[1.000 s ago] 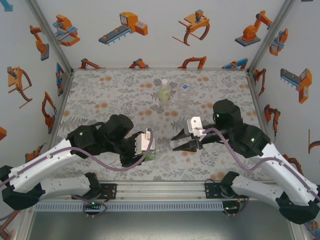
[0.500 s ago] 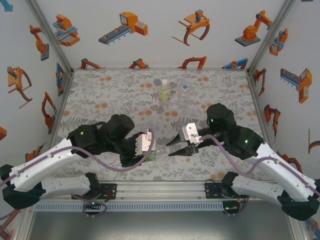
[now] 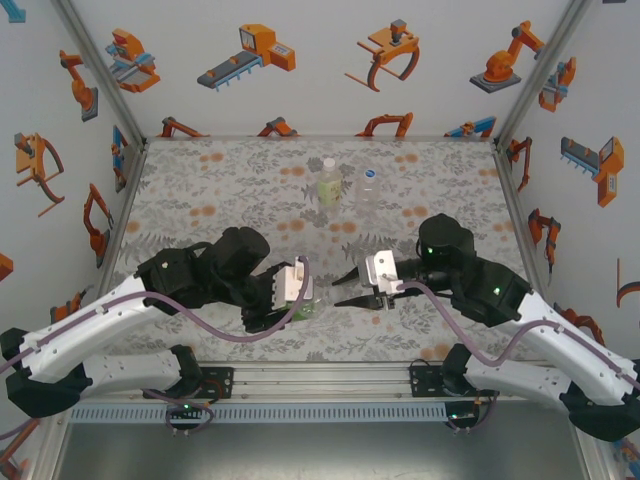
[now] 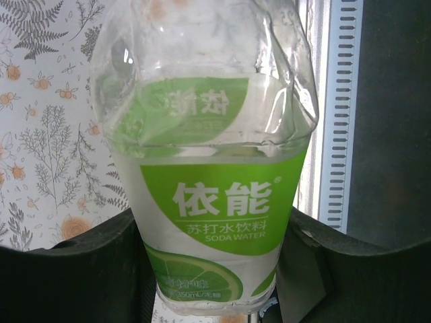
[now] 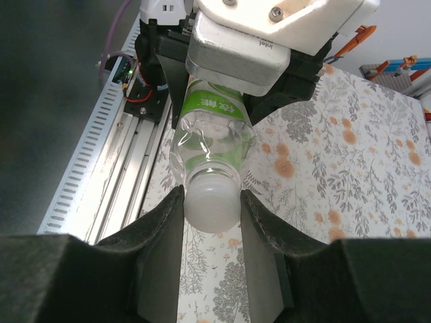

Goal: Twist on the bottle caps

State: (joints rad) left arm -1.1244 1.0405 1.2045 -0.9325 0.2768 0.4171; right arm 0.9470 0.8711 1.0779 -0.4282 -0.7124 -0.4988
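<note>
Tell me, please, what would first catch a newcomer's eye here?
A clear plastic bottle with a bright green label is gripped by the left arm's fingers at the near middle of the floral table. The right arm's fingers are shut on its white round plastic cap. Two more clear capped bottles stand at the far middle.

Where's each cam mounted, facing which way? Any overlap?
Top external: above and behind, looking down on the table; both arms, left tool, right tool show.
Left wrist: on that wrist, faces along its fingers at the green-label bottle they grip.
Right wrist: on that wrist, faces the left tool; own fingers pinch the white cap.
Shared: both wrist views show that bottle.
</note>
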